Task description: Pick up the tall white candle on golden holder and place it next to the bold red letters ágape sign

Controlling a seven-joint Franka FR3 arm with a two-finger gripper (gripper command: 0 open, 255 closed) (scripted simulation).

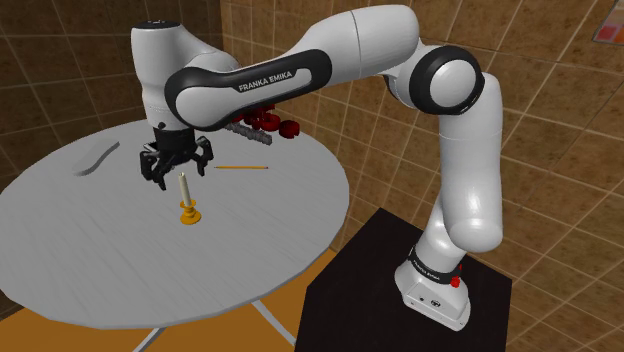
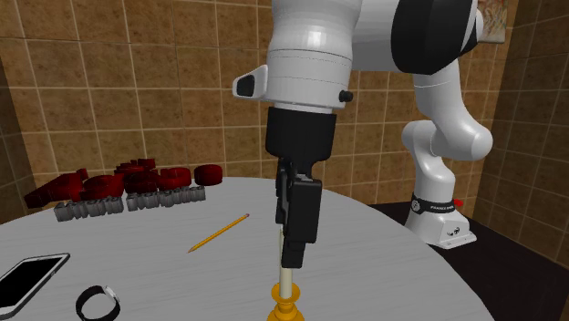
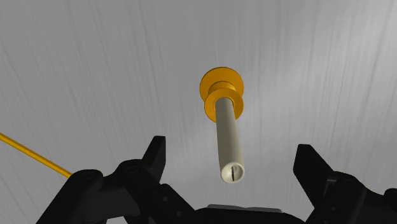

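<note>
An off-white candle (image 1: 183,188) stands upright in a small golden holder (image 1: 188,213) on the round grey table (image 1: 90,260). My gripper (image 1: 179,172) hangs straight above it, open, with the candle's top level with the fingertips. In the wrist view the candle (image 3: 229,140) rises between the two fingers (image 3: 154,156) with a gap on both sides, so nothing is held. In the second exterior view one finger (image 2: 299,214) hides the upper part of the candle (image 2: 284,276). The red letters sign (image 1: 265,125) on its grey base stands at the table's far edge, behind the arm.
A yellow pencil (image 1: 243,168) lies between the candle and the sign. A phone (image 2: 27,278) and a dark wrist band (image 2: 98,303) lie near the second exterior view's lower left. A brown tiled wall (image 2: 137,82) is behind the table, and the black stand (image 1: 400,290) is beside it.
</note>
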